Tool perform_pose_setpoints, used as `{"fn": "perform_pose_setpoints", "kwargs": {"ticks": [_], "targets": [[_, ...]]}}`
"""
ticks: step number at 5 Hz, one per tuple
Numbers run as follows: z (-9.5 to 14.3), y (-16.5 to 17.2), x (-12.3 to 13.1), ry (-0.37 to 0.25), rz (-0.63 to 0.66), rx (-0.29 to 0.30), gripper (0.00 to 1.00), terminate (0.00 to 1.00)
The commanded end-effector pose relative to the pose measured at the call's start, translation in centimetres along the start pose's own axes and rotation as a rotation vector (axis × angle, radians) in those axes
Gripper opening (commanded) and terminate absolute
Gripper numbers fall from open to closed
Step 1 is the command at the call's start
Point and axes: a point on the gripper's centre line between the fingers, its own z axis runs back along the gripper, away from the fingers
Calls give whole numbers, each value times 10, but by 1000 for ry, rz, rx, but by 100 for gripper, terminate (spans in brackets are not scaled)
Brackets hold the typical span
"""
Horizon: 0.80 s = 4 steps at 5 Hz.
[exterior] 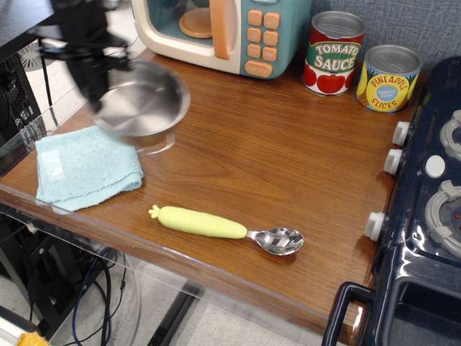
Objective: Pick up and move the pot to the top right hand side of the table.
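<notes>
Pot [140,101] is the thing I carry, and it hangs in the air at the upper left of the frame, blurred and tilted, clear of the table [238,155]. I hold it by its left rim, because that leaves the round body free to swing out over the wood. My claw [90,76] is clamped on that rim, judging by the way the pot hangs from it; the fingers themselves are smeared by motion.

Nearest the front edge lies a spoon [227,228] with a yellow-green handle, lengthwise along the clear plastic lip. It sits low, so I judge it is no obstacle at this height. At the lower left the blue cloth [86,169] lies flat and bare, near the corner. The pot's wire handle [155,148] droops below its base, above the wood just right of the cloth.

Further back, behind the pot, a toy microwave [220,32] stands at the top of the frame. To its right two cans stand side by side, tomato sauce [333,54] and pineapple slices [389,78], at the upper right of the wood. A dark blue toy stove [425,209] closes off the right side.

My goal is that upper right area, so I judge the free wood in front of the cans is where the pot should go. The cans crowd that corner, so a knock is the risk.
</notes>
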Motion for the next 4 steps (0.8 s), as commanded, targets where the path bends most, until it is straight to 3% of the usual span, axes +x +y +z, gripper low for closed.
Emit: {"fn": "perform_pose_setpoints", "kwargs": {"ticks": [1,4], "targets": [[26,-76,51,-131,37,-6,0,0],[-10,-159,93,-63,8,-16,0,0]]}}
